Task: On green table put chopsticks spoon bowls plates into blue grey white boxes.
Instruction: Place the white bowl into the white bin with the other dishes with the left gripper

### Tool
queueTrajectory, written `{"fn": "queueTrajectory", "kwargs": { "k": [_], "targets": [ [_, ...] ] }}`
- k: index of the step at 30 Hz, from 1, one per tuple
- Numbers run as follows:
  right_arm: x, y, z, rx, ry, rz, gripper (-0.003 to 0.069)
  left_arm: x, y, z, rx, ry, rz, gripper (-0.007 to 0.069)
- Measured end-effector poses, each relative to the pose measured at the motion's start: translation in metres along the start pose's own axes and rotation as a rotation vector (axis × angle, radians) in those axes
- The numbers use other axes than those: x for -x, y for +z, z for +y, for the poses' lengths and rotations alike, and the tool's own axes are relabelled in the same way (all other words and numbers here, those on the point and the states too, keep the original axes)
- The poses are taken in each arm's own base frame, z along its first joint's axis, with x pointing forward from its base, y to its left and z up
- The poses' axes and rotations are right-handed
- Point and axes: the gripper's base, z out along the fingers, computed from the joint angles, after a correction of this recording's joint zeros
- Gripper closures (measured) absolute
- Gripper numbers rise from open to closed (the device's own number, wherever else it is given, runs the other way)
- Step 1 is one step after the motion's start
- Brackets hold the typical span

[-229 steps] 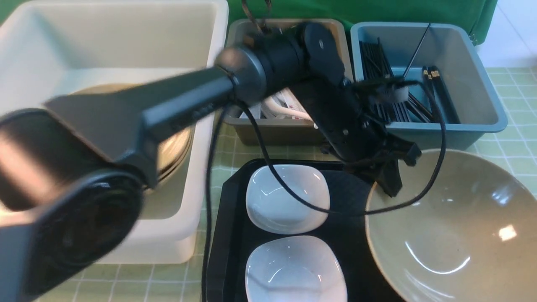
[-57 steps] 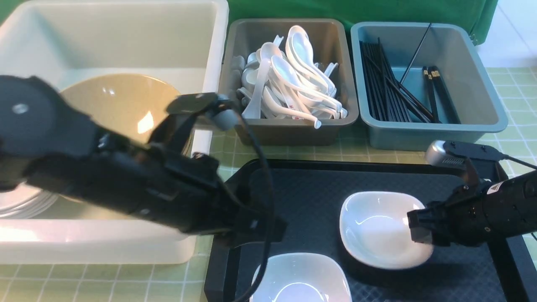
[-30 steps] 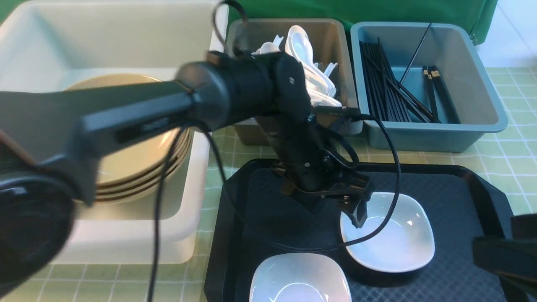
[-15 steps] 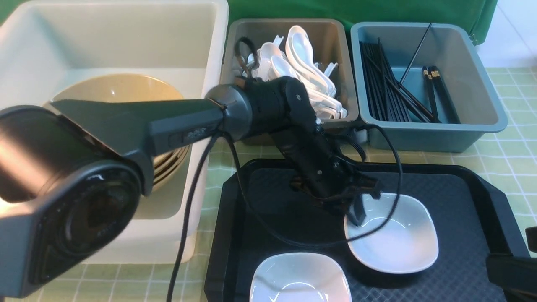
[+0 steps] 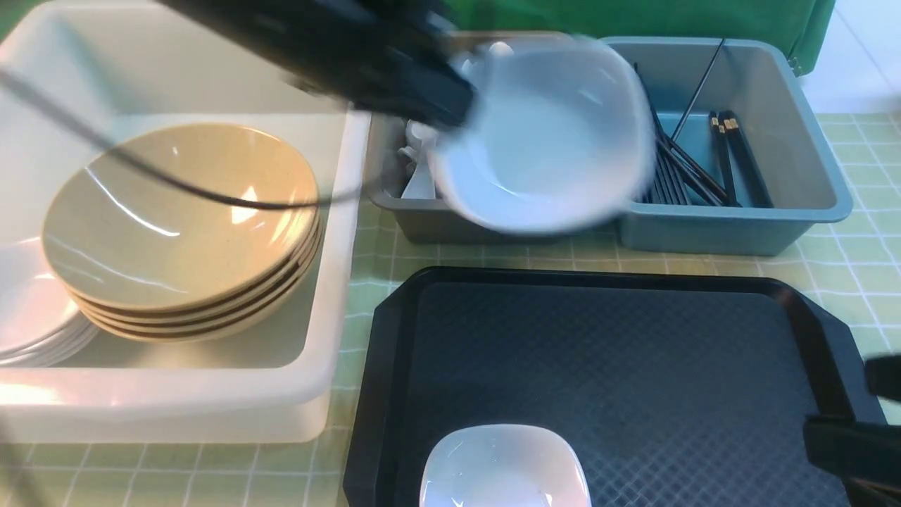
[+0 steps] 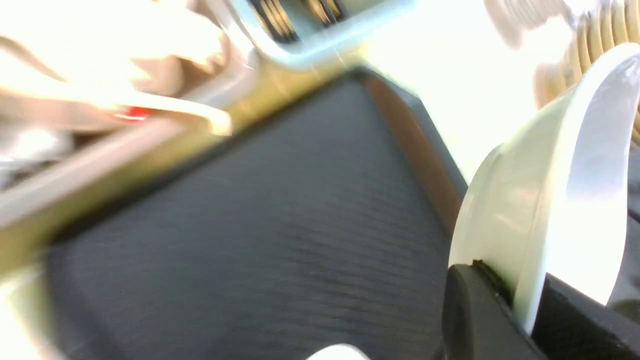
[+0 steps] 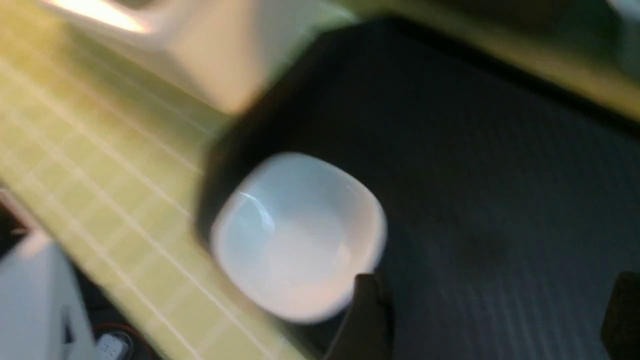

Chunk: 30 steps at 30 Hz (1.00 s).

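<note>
**A:** Front view: where's the white bowl (image 5: 545, 134)?
**B:** Airborne over the grey box (image 5: 450, 225) and blue box (image 5: 704, 229), its hollow tilted toward the camera.

**A:** Left wrist view?
**B:** The left gripper (image 6: 520, 310) is clamped on the bowl's rim. The bowl stands on edge with the tray (image 6: 250, 225) behind it. A spoon's red mark is too blurred to read.

**A:** Right wrist view?
**B:** The right gripper (image 7: 492, 320) is spread wide and empty, beside the second bowl (image 7: 300, 235) at the tray's corner.

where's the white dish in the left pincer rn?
Front view: the white dish hangs in the air at centre-back, its rim clamped in the left pincer, overlapping the grey box and blue box, clear of the black tray.
</note>
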Motion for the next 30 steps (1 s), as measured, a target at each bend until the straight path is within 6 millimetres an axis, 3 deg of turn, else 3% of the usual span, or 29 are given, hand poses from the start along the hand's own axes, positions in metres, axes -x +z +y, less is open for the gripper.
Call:
{"fn": "queueTrajectory", "kwargs": {
  "k": [3, 5, 6, 9, 13, 16, 18, 22, 30],
  "targets": [
    [0.025, -0.008, 0.011, 0.084, -0.069, -0.093, 0.0077, -0.035, -0.067, 0.006, 0.133, -0.037, -0.118, 0.0609],
    [0.030, -0.008, 0.011, 0.093, -0.081, -0.099, 0.0078, -0.046, -0.080, 0.011, 0.182, -0.066, -0.154, 0.0609],
    [0.036, -0.006, 0.010, 0.102, -0.098, -0.091, 0.0085, -0.062, -0.098, 0.023, 0.263, -0.126, -0.216, 0.0609],
    [0.042, 0.000, 0.009, 0.125, -0.110, -0.051, 0.0133, -0.092, -0.115, 0.054, 0.409, -0.272, -0.324, 0.0609],
    [0.042, 0.005, 0.010, 0.158, -0.140, -0.020, 0.0295, -0.119, -0.108, 0.098, 0.517, -0.464, -0.385, 0.0609],
    [0.040, 0.005, 0.016, 0.193, -0.174, -0.012, 0.0505, -0.132, -0.092, 0.130, 0.556, -0.611, -0.406, 0.0609],
    [0.040, 0.005, 0.018, 0.210, -0.185, -0.006, 0.0592, -0.136, -0.083, 0.145, 0.565, -0.676, -0.405, 0.0609],
    [0.039, 0.005, 0.020, 0.226, -0.201, -0.001, 0.0634, -0.136, -0.072, 0.161, 0.569, -0.708, -0.401, 0.0609],
    [0.039, 0.005, 0.021, 0.228, -0.203, 0.000, 0.0635, -0.132, -0.079, 0.159, 0.493, -0.710, -0.475, 0.0609]
  ]
}}
